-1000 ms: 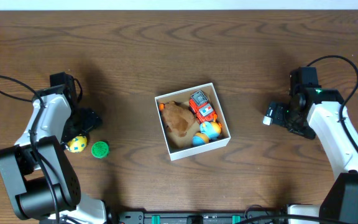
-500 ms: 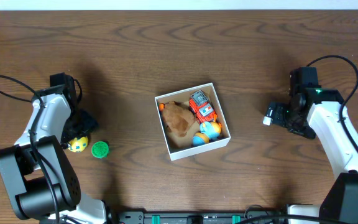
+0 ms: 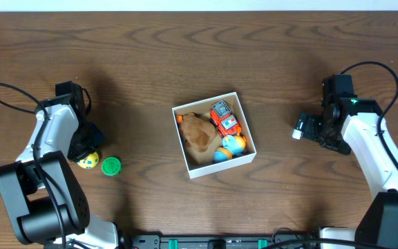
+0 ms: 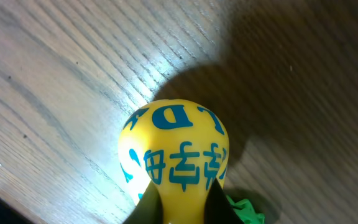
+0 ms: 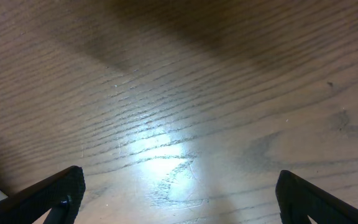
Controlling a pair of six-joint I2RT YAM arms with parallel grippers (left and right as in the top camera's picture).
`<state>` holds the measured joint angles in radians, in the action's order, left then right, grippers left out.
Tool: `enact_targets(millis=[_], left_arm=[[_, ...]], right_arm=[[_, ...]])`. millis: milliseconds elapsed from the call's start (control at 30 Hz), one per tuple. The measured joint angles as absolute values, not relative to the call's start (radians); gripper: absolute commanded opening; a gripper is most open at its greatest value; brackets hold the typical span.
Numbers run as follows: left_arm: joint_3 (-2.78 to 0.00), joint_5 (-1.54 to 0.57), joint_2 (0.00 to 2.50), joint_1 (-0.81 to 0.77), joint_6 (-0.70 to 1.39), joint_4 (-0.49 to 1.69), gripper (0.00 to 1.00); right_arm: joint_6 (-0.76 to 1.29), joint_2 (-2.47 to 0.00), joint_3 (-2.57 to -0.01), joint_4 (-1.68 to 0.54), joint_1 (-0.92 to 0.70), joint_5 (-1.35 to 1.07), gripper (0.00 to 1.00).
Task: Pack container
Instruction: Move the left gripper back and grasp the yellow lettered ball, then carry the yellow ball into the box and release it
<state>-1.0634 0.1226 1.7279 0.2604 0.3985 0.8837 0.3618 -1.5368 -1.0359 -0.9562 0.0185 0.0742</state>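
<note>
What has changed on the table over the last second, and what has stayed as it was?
The left gripper moved toward the robot's base, down onto the yellow toy, which now sits between its fingers; they have closed and grip it. The toy itself barely shifted. The green toy beside it, the container with its toys and the open right gripper stayed put.
</note>
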Motion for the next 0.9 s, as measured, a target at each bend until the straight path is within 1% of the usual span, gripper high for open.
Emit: enact_targets(millis=[200, 400, 533, 667, 767, 900], left_arm=[[-1.110, 0.081, 1.728, 0.239, 0.367, 0.928, 0.06], [-1.250, 0.033, 1.653, 0.105, 0.316, 1.026, 0.06], [-1.334, 0.024, 1.526, -0.043, 0.302, 1.057, 0.06], [-1.364, 0.012, 1.406, -0.244, 0.291, 1.063, 0.06], [-1.365, 0.002, 1.378, -0.367, 0.288, 1.067, 0.06], [-1.365, -0.017, 1.403, -0.535, 0.287, 1.066, 0.05]], right_arm=[[0.362, -1.537, -1.036, -0.956, 0.019, 0.074, 0.99], [0.362, -1.537, -1.036, -0.953, 0.019, 0.074, 0.99], [0.362, -1.537, -1.036, -0.953, 0.019, 0.075, 0.99], [0.362, -1.537, -1.036, -0.953, 0.019, 0.074, 0.99], [0.362, -1.537, -1.036, -0.953, 0.019, 0.074, 0.99], [0.362, -1.537, -1.036, -0.953, 0.019, 0.074, 0.99]])
